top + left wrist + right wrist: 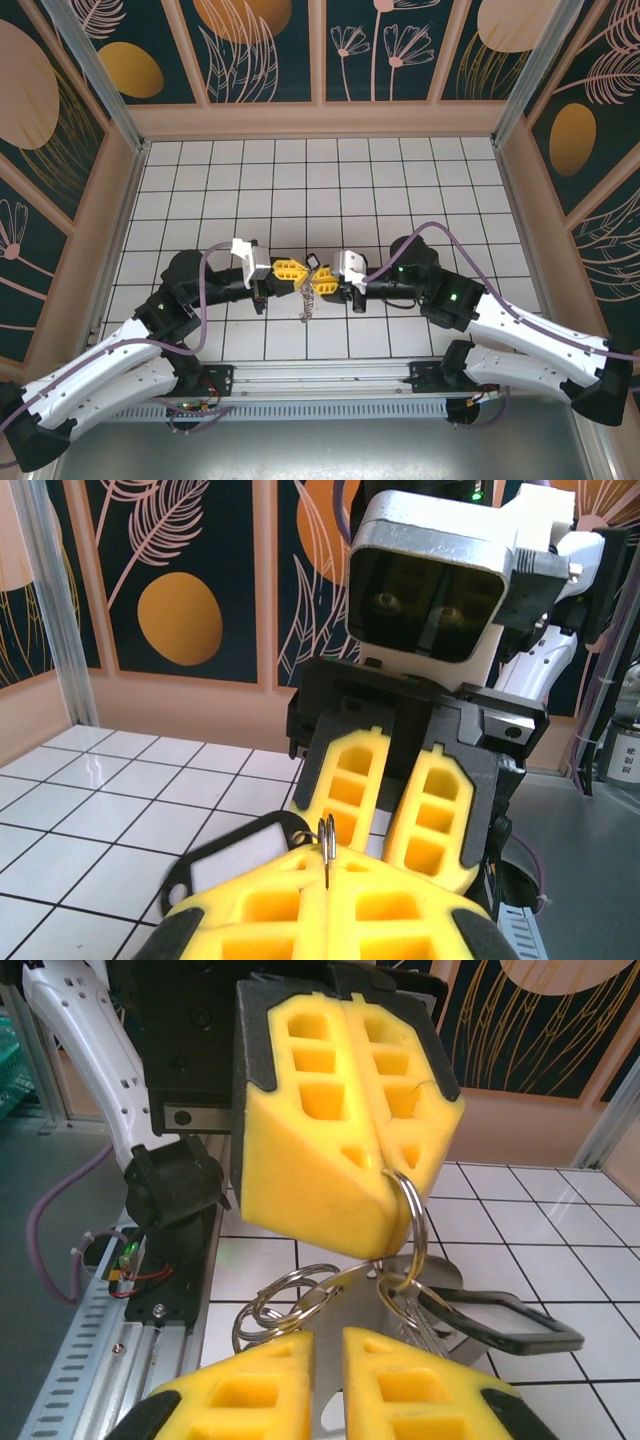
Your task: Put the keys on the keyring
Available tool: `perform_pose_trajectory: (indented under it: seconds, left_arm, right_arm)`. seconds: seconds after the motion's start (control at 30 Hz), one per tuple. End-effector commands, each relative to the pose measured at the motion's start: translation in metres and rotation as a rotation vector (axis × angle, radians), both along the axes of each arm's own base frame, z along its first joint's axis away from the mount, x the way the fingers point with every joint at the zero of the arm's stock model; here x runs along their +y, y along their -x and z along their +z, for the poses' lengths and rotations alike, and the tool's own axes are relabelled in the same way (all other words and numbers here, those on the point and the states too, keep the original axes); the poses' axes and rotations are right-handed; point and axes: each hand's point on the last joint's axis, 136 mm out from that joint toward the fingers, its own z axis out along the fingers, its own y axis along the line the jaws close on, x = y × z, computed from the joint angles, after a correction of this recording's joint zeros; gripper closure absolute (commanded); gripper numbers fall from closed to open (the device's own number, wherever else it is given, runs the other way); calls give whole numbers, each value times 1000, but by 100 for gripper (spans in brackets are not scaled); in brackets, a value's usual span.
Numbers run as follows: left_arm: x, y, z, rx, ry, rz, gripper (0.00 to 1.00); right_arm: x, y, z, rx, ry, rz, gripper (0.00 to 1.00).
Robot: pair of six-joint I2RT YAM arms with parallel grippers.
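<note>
We see the two arms meet above the near middle of the white tiled floor (300,180), tip to tip. The left gripper (296,270) is closed tight on the keyring (412,1222), a thin metal ring pinched at its upper part between the yellow fingers, the rest hanging free below them. From it hang two linked silver rings (300,1295), the keys (305,302) and a black tag (235,865). The tag has a pale window, and we cannot read any writing on it.

The right gripper (328,1348) stands just under this bunch with a narrow gap between its fingers. A flat pale metal piece lies in the gap, but we cannot tell if the fingers press on it.

The bunch hangs clear of the tiles. Bare floor lies open on both sides and up to the far wall (320,118). The painted side walls and the slotted metal rail (330,378) at the near edge close the space.
</note>
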Motion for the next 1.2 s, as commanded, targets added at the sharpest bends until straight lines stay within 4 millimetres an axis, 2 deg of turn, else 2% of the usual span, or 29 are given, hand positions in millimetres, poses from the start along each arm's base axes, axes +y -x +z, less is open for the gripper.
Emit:
perform_pose_trajectory:
  seconds: [0.0,0.23,0.67,0.83,1.17]
  left_arm:
    - [4,5,19,-62,54,-8,100]
    - [3,6,20,-61,46,-18,100]
    - [-1,11,17,-54,42,-60,100]
    - [-1,12,16,-52,36,-68,100]
    - [0,12,17,-52,33,-67,100]
  right_arm:
    - [-13,6,16,-25,-57,-10,80]
    - [-18,8,28,-68,-97,-7,78]
    - [-12,-6,42,-100,-135,-47,76]
    - [-11,-11,42,-97,-140,-53,75]
    - [0,-7,32,-58,-112,12,76]
